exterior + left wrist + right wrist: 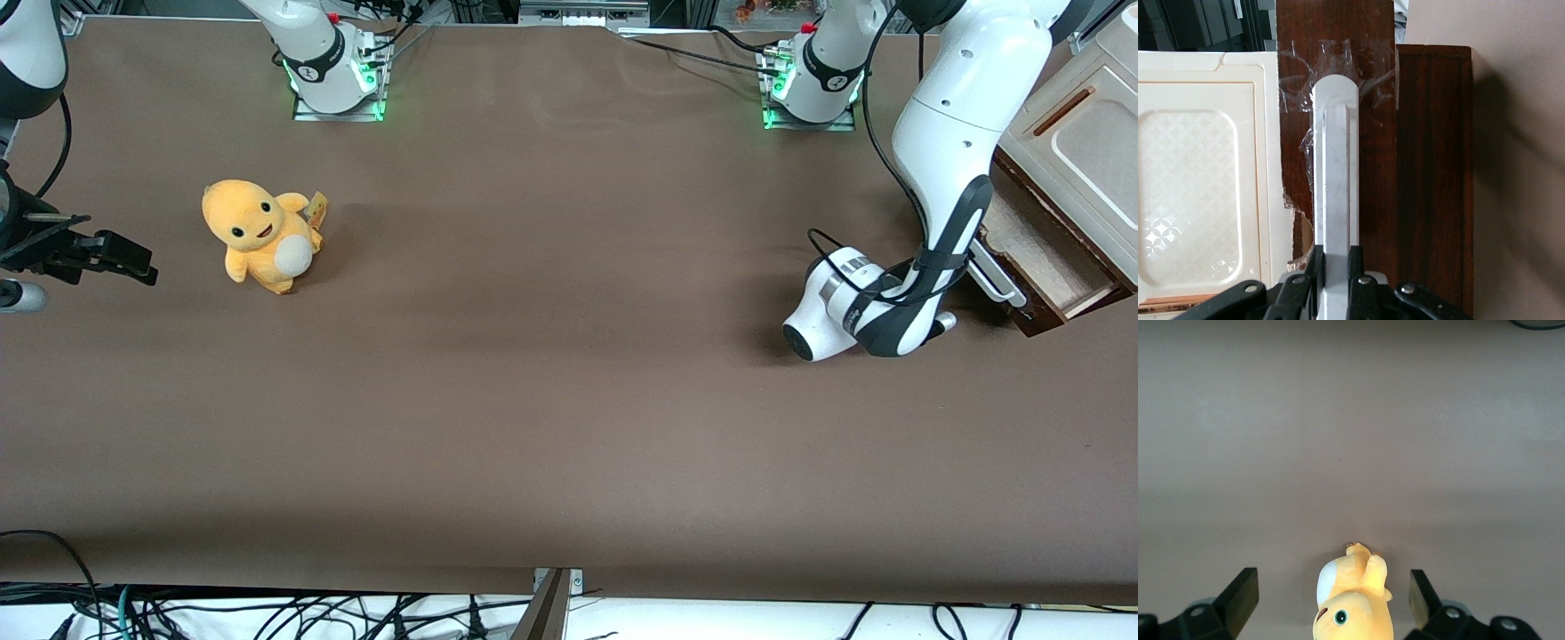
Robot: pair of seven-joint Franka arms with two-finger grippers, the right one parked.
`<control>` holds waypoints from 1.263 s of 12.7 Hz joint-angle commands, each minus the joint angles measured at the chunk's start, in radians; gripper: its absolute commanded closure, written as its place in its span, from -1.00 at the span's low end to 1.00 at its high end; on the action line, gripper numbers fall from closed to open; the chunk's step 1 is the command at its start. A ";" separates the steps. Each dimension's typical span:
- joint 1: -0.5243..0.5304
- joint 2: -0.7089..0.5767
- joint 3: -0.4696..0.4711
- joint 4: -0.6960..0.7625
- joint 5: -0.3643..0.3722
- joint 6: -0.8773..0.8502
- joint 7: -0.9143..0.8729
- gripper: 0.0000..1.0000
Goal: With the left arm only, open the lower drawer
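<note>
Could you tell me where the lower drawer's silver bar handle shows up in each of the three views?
Front view: handle on the pulled-out lower drawer, by the left arm's gripper.
Left wrist view: handle between the gripper's fingers, shut on it.
Right wrist view: not in it.
Shared landmark: the cream upper drawer.

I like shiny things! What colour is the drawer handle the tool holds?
Silver handle, gripped by the tool; clearest in the left wrist view.

Two drawers, one dark lower drawer (1040,258) and one cream drawer (1080,142); one plush toy (260,234).
</note>
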 commanded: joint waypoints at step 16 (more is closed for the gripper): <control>-0.023 -0.091 -0.045 0.076 -0.134 -0.058 0.263 -1.00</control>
